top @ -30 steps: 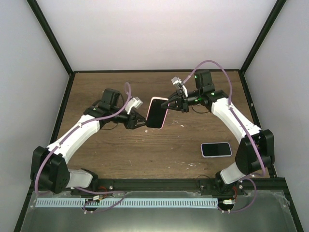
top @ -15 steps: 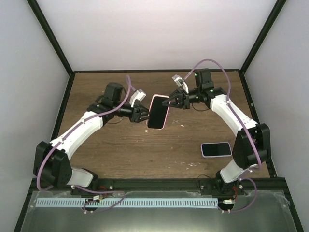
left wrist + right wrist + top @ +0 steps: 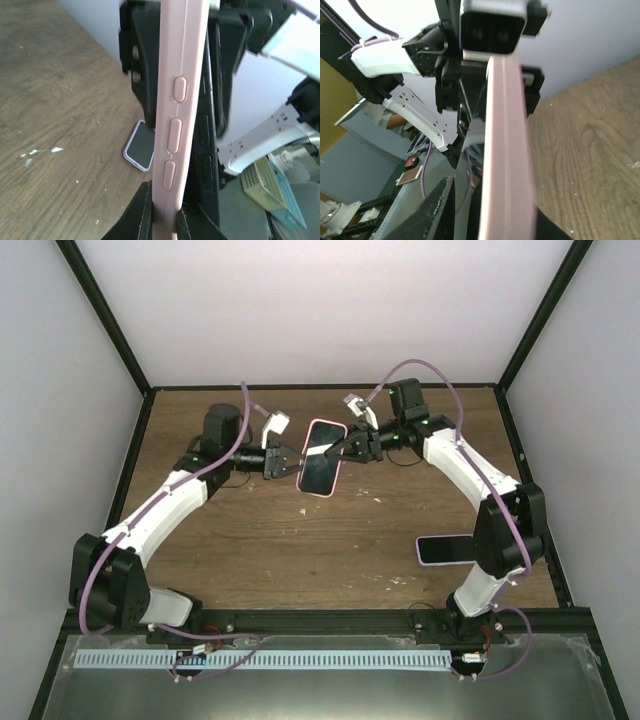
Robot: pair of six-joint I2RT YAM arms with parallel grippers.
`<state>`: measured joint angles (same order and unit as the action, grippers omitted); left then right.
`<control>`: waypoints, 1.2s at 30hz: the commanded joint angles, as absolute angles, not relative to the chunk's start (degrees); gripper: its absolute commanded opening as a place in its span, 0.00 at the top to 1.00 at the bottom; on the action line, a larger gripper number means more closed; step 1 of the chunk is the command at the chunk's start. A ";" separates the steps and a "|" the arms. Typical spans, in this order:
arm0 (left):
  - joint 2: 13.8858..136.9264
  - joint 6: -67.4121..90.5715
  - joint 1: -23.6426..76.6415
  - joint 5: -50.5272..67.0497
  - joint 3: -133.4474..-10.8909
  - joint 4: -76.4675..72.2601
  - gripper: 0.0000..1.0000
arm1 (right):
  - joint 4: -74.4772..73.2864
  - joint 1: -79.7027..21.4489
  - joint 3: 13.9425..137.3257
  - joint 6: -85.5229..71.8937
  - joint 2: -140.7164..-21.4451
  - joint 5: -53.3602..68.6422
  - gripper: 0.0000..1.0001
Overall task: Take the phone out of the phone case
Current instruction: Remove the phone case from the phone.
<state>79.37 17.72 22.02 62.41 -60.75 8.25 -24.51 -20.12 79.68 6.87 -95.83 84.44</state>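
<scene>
The phone (image 3: pixel 322 458), its dark screen framed by the pink case (image 3: pixel 176 100), is held on edge in the air above the far middle of the table (image 3: pixel 300 540). The case's left edge is clamped by the left gripper (image 3: pixel 287 463), and its right edge is being let go by the right gripper (image 3: pixel 340 450), which is opening; only the left is closed on it. In the left wrist view three side buttons are seen along the pink edge. A second phone (image 3: pixel 447 550) lies flat at the near right, well apart.
</scene>
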 commanded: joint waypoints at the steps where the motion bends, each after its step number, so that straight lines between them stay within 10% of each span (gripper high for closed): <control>1: 78.56 27.58 19.20 64.63 -59.12 -3.20 1.00 | -25.50 -21.41 82.51 6.08 -97.42 81.76 0.63; 10: 79.81 38.34 15.96 63.48 -54.56 -10.35 1.00 | -18.07 -18.38 82.26 -0.14 -96.65 70.74 0.45; 36: 88.03 54.26 14.37 50.52 -58.38 -5.11 1.00 | -4.49 -43.13 66.76 27.67 -82.60 13.91 0.48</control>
